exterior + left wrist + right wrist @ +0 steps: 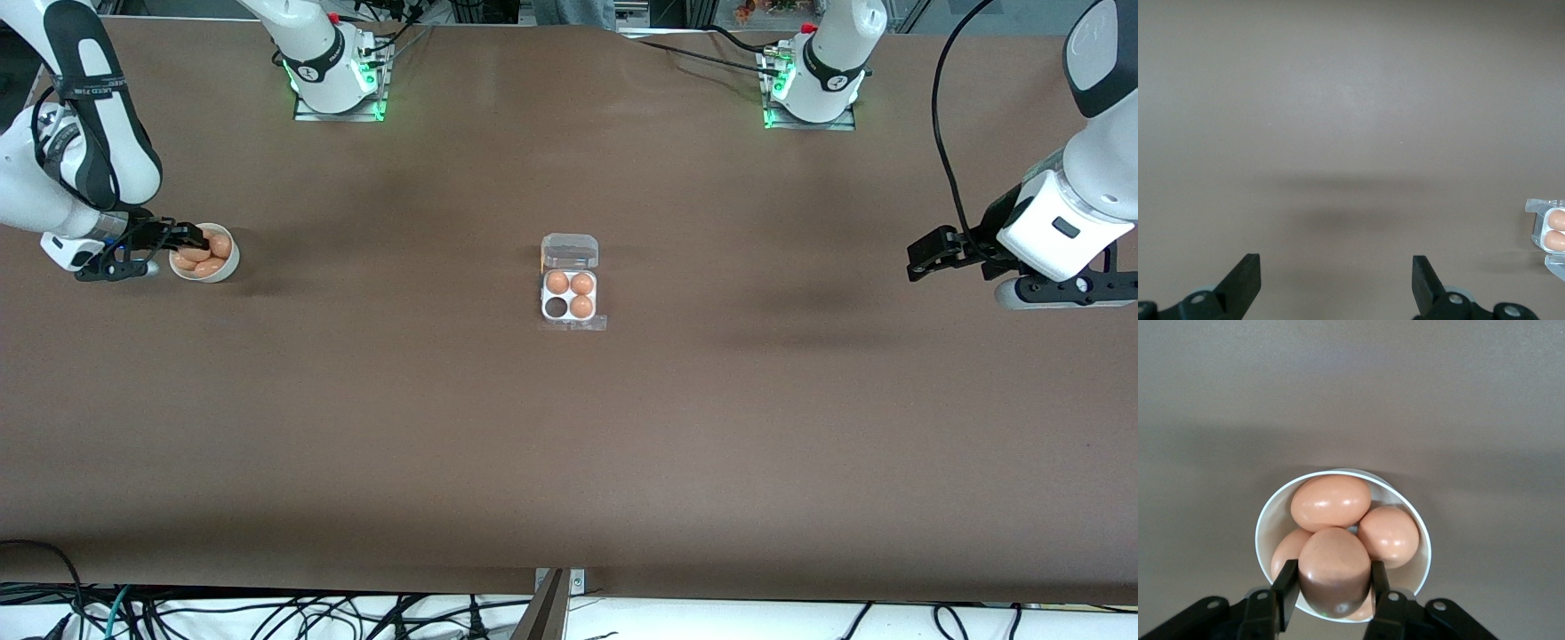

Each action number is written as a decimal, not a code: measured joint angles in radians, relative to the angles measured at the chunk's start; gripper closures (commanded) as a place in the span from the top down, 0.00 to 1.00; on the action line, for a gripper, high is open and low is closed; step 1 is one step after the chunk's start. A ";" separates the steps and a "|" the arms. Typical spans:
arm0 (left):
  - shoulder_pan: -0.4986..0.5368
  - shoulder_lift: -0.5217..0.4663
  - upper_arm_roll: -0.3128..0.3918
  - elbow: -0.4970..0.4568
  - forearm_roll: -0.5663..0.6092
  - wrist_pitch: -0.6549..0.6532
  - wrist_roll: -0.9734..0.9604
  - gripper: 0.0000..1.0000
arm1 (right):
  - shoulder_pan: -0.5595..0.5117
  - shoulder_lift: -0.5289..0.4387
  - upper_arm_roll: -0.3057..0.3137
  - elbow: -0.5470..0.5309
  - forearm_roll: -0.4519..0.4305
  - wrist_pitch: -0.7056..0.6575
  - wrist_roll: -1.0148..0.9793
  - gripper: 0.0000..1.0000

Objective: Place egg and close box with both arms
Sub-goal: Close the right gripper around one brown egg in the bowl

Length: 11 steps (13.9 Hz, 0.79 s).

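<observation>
Robotics lab: bolted arm bases (338, 84), brown table (569, 427), loose cables (267, 613).

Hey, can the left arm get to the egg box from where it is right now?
Probably yes. The left gripper hangs open over bare table toward its own end, and nothing lies between it and the box. The right gripper is off at the bowl, shut on an egg.
</observation>
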<state>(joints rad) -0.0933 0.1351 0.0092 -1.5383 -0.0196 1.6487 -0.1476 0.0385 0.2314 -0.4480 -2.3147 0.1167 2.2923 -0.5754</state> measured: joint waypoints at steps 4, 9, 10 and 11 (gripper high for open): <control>0.000 0.000 0.000 0.000 0.000 0.000 0.000 1.00 | 0.000 0.000 0.001 0.026 0.003 -0.041 0.000 0.40; 0.000 0.000 0.000 0.000 0.000 0.000 0.000 1.00 | 0.004 0.000 0.004 0.098 0.004 -0.137 0.000 0.40; 0.000 0.000 0.000 0.000 0.000 0.000 0.000 1.00 | 0.007 0.000 0.006 0.121 0.005 -0.162 0.000 0.40; 0.000 0.000 0.000 0.000 0.000 0.000 0.000 1.00 | 0.016 0.000 0.008 0.144 0.006 -0.177 0.001 0.40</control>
<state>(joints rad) -0.0933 0.1352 0.0092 -1.5382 -0.0196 1.6487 -0.1476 0.0540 0.2314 -0.4402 -2.1702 0.1229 2.1155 -0.5746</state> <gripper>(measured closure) 0.000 0.520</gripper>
